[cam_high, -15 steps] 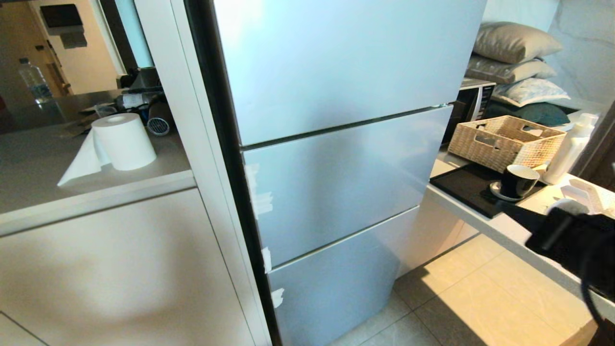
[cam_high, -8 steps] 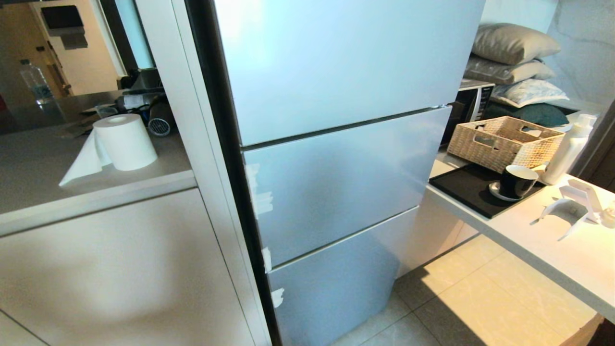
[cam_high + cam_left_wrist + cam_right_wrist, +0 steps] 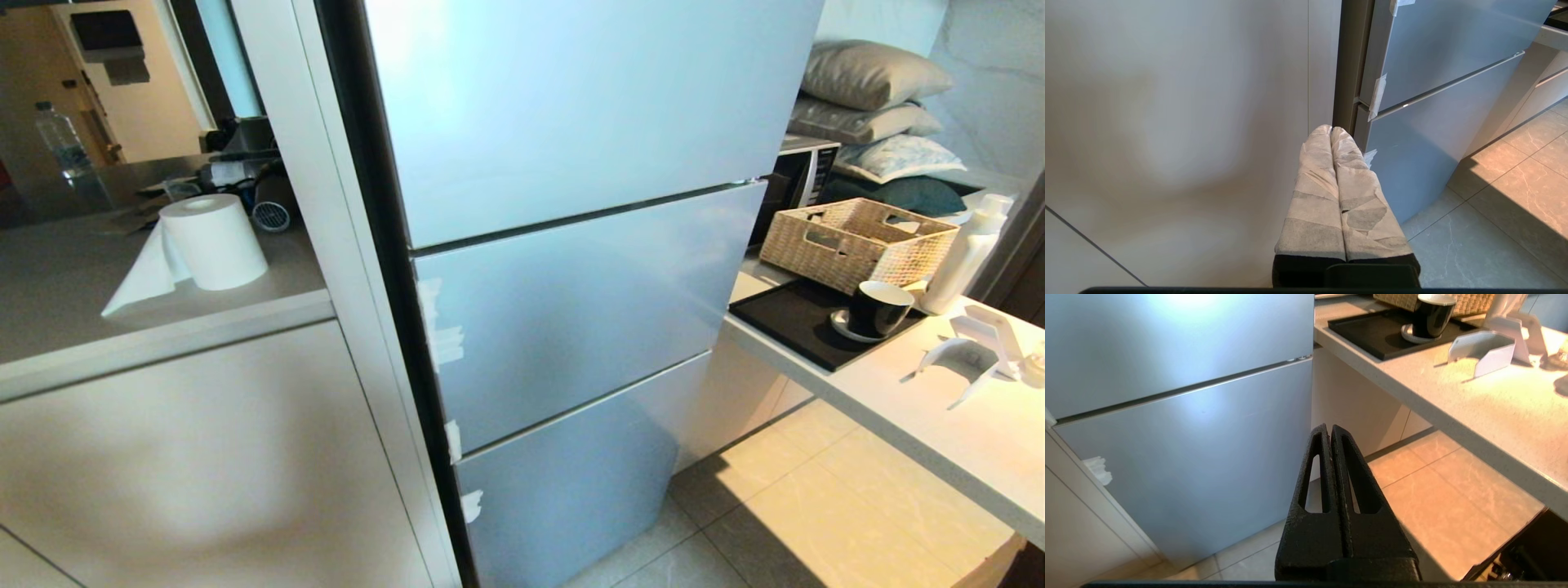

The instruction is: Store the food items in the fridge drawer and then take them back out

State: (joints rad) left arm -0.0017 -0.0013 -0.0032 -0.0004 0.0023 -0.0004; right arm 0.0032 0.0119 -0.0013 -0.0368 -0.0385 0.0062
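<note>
The fridge (image 3: 571,286) stands straight ahead with all its pale silvery-blue fronts closed, so the fridge drawer is hidden behind them. The food items are out of view. Neither arm shows in the head view. My left gripper (image 3: 1330,130), its fingers wrapped in white tape, is shut and empty, held low before the white cabinet panel beside the fridge's lower fronts (image 3: 1425,122). My right gripper (image 3: 1329,428), black with slotted fingers, is shut and empty, held low above the tiled floor by the fridge's lower right corner (image 3: 1200,449).
A white counter (image 3: 939,416) juts out right of the fridge, carrying a black tray (image 3: 796,322), a dark mug (image 3: 880,308), a wicker basket (image 3: 857,239), a white bottle (image 3: 971,249) and a white stand (image 3: 976,347). A paper roll (image 3: 214,240) sits on the left counter.
My right arm, a dark blur over the right counter a second ago, has dropped out of the head view. The fridge and the counter items have not moved.
</note>
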